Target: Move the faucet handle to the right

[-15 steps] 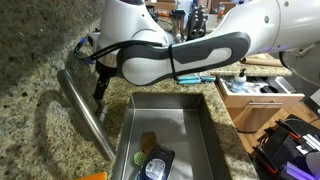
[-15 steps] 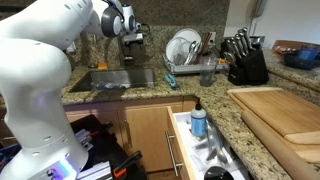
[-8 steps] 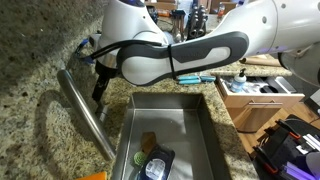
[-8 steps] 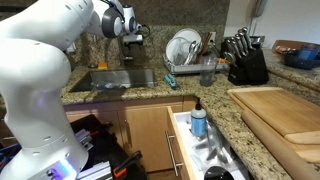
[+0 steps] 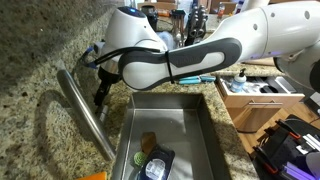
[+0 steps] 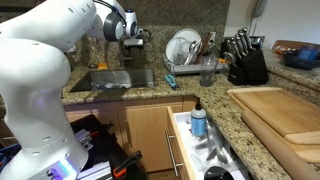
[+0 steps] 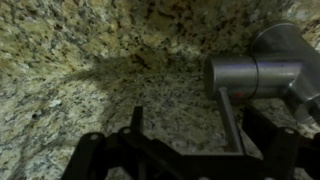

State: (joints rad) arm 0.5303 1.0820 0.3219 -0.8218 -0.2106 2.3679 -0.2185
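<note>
Gripper (image 7: 185, 152) open, handle (image 7: 232, 122) at its 2 o'clock, seemingly between the fingers: push right slowly, contacting near the tip.

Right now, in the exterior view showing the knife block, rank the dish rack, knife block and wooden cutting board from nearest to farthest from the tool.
1. Dish rack, mid-frame, just beside the tool.
2. Knife block, farther toward the frame's right.
3. Wooden cutting board, lower-right foreground, farthest.
</note>
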